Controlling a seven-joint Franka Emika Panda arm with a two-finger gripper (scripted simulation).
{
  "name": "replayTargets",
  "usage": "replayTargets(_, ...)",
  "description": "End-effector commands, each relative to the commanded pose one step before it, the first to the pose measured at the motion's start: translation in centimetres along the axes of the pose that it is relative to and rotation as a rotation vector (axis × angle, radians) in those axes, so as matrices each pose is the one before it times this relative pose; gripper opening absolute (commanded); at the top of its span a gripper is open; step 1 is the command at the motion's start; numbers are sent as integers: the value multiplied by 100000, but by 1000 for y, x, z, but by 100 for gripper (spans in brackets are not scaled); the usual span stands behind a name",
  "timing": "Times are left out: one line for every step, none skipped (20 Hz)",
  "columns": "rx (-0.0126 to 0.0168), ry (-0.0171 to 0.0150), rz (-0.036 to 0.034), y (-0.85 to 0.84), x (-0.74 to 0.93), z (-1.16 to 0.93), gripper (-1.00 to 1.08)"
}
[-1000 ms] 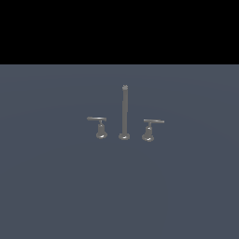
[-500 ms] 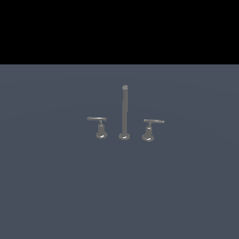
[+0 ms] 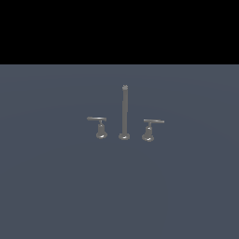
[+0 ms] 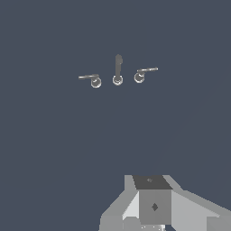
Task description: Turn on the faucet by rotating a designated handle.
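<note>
Faucet (image 3: 124, 114) stands mid-floor, designated handle (image 3: 150, 128) on the exterior view's right of the spout rod (image 3: 124, 111), lever overhanging outward for a sideways push; gripper (image 4: 153, 205) hangs well apart, untouching; finger spread cannot be told.

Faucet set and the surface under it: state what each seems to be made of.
The faucet, including the designated handle, looks like grey brushed or satin metal: pale highlights run along the levers and bell bases. It is a render, so that stays a guess. The surface is flat, matte slate-blue with no grain or reflection; material unclear.
</note>
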State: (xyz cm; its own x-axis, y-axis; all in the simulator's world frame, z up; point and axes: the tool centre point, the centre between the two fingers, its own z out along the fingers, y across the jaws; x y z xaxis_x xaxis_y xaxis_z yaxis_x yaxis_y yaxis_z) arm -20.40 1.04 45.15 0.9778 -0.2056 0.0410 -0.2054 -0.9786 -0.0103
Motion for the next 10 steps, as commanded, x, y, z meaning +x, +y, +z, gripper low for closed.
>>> replayTargets(-93, -149, 6024, -435, 1174, 1596, -100)
replayTargets(-47, -52, 2620, -198, 522, 686, -100)
replayTargets(-47, -53, 2655, -201, 530, 695, -100)
replayTargets(-47, -53, 2658, -201, 532, 696, -100)
replayTargets(-47, -53, 2661, -202, 533, 697, -100)
replayTargets(-46, -54, 2664, -202, 535, 697, -100)
replayTargets(-46, -54, 2665, -202, 536, 698, -100)
replayTargets(-46, -54, 2664, -203, 537, 698, -100)
replayTargets(-46, -54, 2664, -203, 538, 697, -100)
replayTargets(-46, -54, 2662, -203, 539, 697, -100)
